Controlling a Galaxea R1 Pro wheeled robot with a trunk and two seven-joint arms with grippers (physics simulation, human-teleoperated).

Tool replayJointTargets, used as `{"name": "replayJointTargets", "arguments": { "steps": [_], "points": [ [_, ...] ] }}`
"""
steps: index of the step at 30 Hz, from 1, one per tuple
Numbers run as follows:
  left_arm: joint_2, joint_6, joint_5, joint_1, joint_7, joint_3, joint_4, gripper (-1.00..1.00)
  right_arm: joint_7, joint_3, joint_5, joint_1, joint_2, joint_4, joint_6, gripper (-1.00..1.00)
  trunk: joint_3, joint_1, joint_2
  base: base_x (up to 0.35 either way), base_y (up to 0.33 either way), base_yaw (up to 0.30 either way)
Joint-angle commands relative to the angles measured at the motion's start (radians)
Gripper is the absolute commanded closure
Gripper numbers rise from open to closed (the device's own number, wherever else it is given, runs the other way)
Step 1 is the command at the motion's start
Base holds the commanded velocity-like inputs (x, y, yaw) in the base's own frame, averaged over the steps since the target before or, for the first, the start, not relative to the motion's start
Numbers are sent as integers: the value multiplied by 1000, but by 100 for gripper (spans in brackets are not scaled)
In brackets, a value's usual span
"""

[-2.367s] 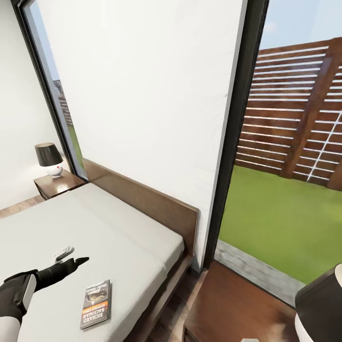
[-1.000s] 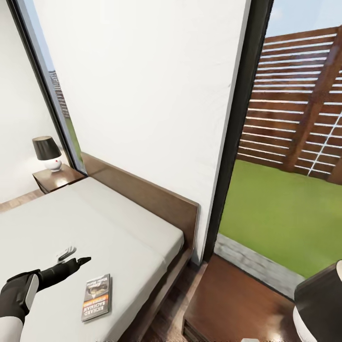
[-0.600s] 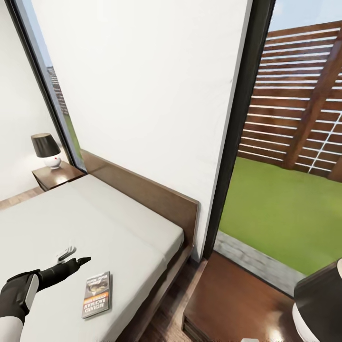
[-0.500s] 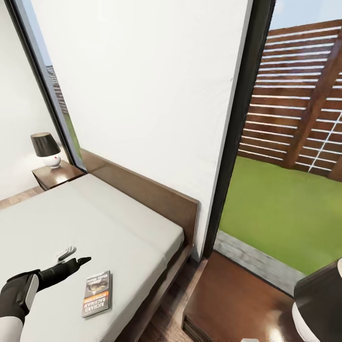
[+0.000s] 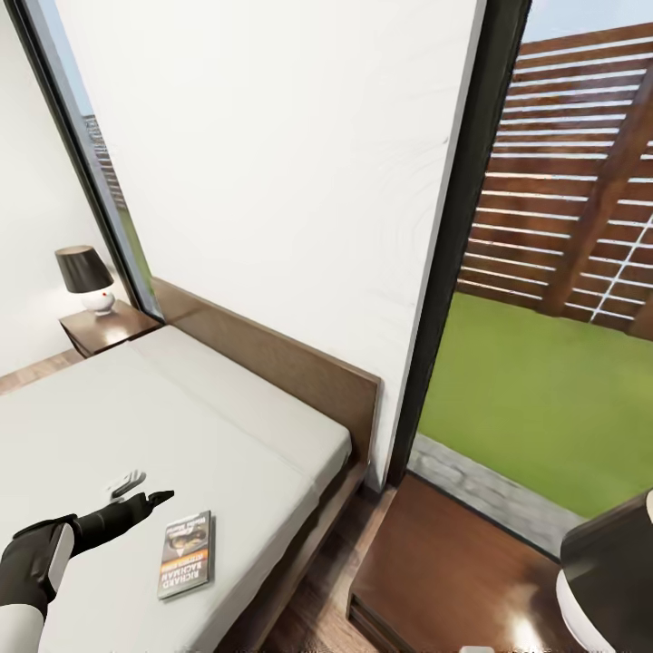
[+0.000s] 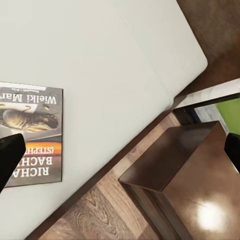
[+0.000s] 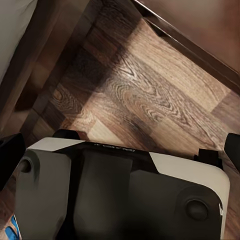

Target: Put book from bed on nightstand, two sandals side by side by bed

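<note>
**Inspector:** Status of the book [image 5: 186,554]?

**Assistant:** It lies flat on the bed [image 5: 82,426], cover up, near the mattress edge that faces the closer nightstand [image 5: 444,567]. Not yet moved. In the left wrist view the book [image 6: 31,134] sits at the left edge, not between the spread fingertips, one dark tip [image 6: 10,159] at the picture's edge over its cover.

**Inspector:** And the left gripper [image 5: 136,487]?

**Assistant:** Jaws apart, nothing between them. It hovers over the mattress at about ten o'clock from the book, just beside it, not touching.

**Inspector:** Right gripper?

**Assistant:** Its wrist view looks down on the robot's own base [image 7: 120,195] and the plank floor [image 7: 150,95]; dark tips show at both side edges, so I judge it spread and empty. A sliver of blue [image 7: 11,231] shows at a corner, possibly a sandal; too little to say.

**Inspector:** Destinations?

**Assistant:** The closer nightstand stands at three o'clock from the book, across a strip of floor, with a lamp [image 5: 608,580] on it. A second nightstand [image 5: 104,328] is at eleven o'clock, well apart, with its own lamp [image 5: 83,277].

**Inspector:** Progress?

**Assistant:** In my judgement, nothing completed: book ungrasped, sandals unplaced.
</note>
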State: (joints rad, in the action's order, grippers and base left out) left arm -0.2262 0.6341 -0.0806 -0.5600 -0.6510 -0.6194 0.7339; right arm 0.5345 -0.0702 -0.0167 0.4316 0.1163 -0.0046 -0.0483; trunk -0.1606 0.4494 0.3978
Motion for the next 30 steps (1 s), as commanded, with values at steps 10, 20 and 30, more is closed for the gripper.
{"name": "replayJointTargets", "arguments": {
  "steps": [10,20,30],
  "points": [
    [1,6,-8,-1,-9,-5,1,-100,5,-6,-2,1,0,2,-1,-100,-18,1,2,0,0,0],
    [1,6,-8,-1,-9,-4,1,-100,11,-15,-1,1,9,-13,5,-100,-32,1,2,0,0,0],
    [3,6,-8,-1,-9,-3,0,-100,84,-10,1,2,32,-541,371,-100,-33,1,2,0,0,0]
  ]
}}
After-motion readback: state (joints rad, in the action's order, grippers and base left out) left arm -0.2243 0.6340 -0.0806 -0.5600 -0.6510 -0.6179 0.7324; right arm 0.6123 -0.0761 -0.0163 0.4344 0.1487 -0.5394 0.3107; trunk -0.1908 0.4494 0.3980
